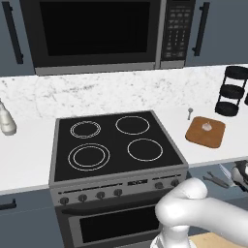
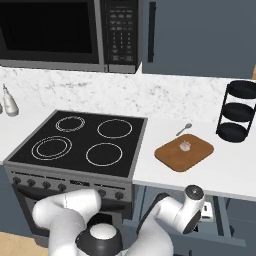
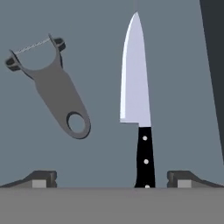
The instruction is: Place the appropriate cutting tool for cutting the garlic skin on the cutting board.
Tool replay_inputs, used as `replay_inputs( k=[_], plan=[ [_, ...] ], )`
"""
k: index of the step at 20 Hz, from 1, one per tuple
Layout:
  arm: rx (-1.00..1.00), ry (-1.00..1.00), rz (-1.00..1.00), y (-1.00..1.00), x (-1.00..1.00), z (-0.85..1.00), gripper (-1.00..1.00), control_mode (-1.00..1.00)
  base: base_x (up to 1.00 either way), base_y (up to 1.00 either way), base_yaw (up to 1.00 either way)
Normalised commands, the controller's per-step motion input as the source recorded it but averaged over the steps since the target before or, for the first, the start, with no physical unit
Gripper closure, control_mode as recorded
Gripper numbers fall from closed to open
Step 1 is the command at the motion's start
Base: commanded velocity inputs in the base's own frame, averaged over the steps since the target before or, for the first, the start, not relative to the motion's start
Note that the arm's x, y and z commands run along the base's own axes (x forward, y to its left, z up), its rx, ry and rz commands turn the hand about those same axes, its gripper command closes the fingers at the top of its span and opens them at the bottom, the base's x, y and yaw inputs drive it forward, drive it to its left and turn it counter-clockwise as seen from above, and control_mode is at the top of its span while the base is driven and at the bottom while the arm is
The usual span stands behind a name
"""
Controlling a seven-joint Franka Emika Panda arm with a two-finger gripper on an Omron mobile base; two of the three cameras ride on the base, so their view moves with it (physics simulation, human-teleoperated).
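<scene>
No writing can be read on the microwave point(image 1: 97, 34) panel. In the open drawer point(image 2: 220, 220), the knife point(image 3: 138, 109) lies beside a dark grey peeler point(image 3: 54, 89), apart from it. The gripper point(image 3: 111, 178) hovers over the handle, jaws spread wide, grasping nothing. The garlic point(image 2: 185, 145) sits on the cutting board point(image 2: 172, 155); a spoon point(image 2: 184, 128) lies just behind it.

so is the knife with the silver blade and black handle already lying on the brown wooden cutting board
No: the brown wooden cutting board carries just the small pale garlic bulb, while the silver-bladed, black-handled knife lies on a grey surface beside a dark grey peeler-like tool.
</scene>
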Motion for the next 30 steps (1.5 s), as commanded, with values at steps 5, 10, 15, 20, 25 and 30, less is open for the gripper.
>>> replay_inputs(
  k=[5,10,15,20,25,30],
  plan=[
    [0.0,0.02,0.0,-0.21,0.13,-0.03,-1.0,-1.0,0.0,0.0,0.0],
    [0.0,0.08,0.0,-0.59,0.42,0.0,-1.0,-1.0,0.0,0.0,0.0],
    [0.0,0.0,-0.01,0.0,0.04,-0.02,-1.0,-1.0,0.0,0.0,0.0],
    [0.0,0.0,0.0,0.0,0.0,-0.18,-1.0,-1.0,0.0,0.0,0.0],
    [0.0,0.01,0.0,0.0,0.0,-0.28,-1.0,-1.0,0.0,0.0,0.0],
    [0.0,0.01,0.0,0.0,0.0,-0.2,-1.0,-1.0,0.0,0.0,0.0]
  ],
)
